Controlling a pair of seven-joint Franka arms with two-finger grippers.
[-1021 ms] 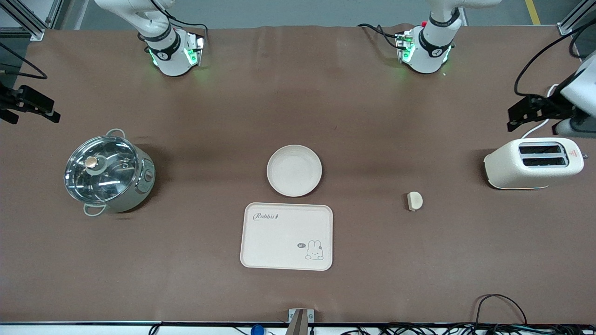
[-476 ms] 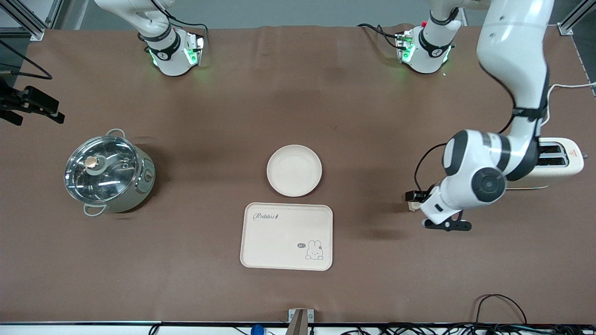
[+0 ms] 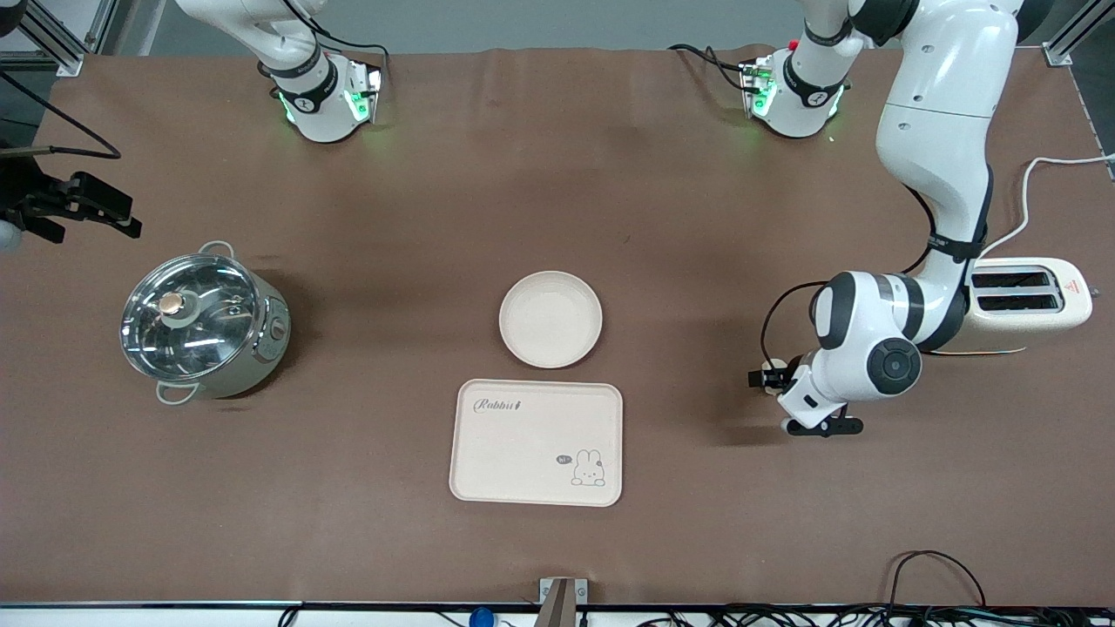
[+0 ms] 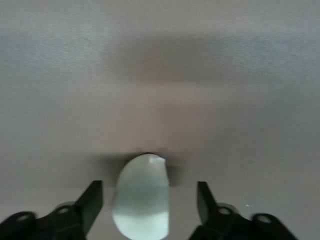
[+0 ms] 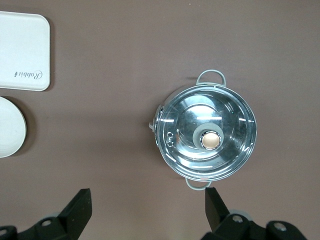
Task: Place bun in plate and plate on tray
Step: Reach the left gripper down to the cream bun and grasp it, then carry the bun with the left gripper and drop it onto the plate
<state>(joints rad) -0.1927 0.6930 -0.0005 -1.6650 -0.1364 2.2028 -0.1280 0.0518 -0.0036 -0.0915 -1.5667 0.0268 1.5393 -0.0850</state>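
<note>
The bun (image 4: 141, 200) lies on the brown table toward the left arm's end, small and cream-white. My left gripper (image 3: 771, 379) is down at the bun, open, with one finger on each side of it and not touching, as the left wrist view (image 4: 149, 189) shows. In the front view only a sliver of the bun (image 3: 771, 366) shows. The round plate (image 3: 550, 319) sits mid-table, bare. The Rabbit tray (image 3: 536, 441) lies just nearer the front camera than the plate. My right gripper (image 3: 91, 209) hangs open and empty in the air at the right arm's end.
A steel pot with a glass lid (image 3: 205, 324) stands toward the right arm's end, also below my right gripper in its wrist view (image 5: 207, 132). A cream toaster (image 3: 1032, 300) with a white cord stands at the left arm's end, beside my left arm.
My left arm has swung in from the toaster end and come down around the bun, shifting slightly toward the plate. My right gripper has drifted a little toward the pot.
</note>
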